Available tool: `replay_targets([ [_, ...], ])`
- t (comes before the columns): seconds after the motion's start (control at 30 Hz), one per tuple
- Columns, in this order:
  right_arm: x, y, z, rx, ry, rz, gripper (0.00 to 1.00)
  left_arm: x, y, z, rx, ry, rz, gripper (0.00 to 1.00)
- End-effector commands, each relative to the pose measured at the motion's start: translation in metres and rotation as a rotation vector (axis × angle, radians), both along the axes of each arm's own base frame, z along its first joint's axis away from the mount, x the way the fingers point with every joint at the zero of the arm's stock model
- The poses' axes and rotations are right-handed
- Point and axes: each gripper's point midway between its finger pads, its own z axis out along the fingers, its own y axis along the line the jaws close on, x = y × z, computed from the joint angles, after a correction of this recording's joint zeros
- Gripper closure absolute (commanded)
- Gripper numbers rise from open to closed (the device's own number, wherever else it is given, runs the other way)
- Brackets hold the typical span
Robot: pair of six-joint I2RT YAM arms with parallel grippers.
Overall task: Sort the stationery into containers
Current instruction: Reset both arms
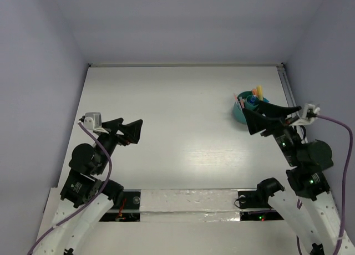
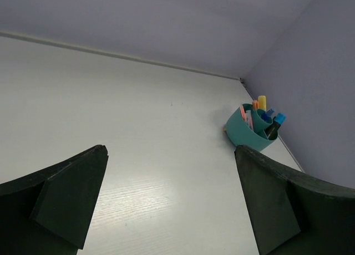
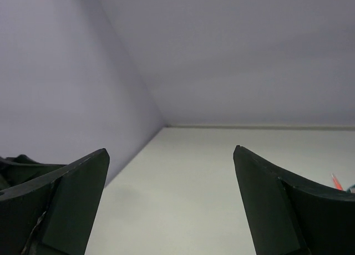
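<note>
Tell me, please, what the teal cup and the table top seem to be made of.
The teal cup looks like moulded plastic: even colour, thin smooth walls. The table top looks like white laminate or painted wood: faint straight grain, soft sheen. Neither is certain.

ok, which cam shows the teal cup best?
Left wrist: teal cup unobstructed, markers visible inside. Top external shows it partly behind the right gripper. Right wrist catches only a sliver at the frame's right edge.
</note>
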Motion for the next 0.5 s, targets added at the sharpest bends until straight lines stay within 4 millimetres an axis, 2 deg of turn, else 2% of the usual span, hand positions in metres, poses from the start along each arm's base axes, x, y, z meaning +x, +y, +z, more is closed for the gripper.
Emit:
replay_targets([
  [0.0, -0.028, -0.010, 0.026, 0.045, -0.088, 0.006, 0.00, -0.001, 0.006, 0.052, -0.066, -0.128, 0.027, 0.01],
  [0.03, -0.036, -0.017, 0.031, 0.058, -0.122, -0.011, 0.00, -0.001, 0.007, 0.057, -0.068, -0.143, 0.032, 0.01],
  [0.13, -0.033, -0.026, 0.021, 0.076, -0.116, -0.062, 0.00, -0.001, 0.008, 0.068, -0.086, -0.172, 0.037, 0.01],
  [0.37, -0.004, -0.014, -0.025, -0.019, 0.034, -0.066, 0.00, 0.006, 0.004, 0.056, -0.074, -0.132, 0.032, 0.01],
  [0.47, -0.001, -0.016, -0.026, -0.033, 0.053, -0.081, 0.00, 0.008, -0.002, 0.053, -0.067, -0.115, 0.008, 0.01],
])
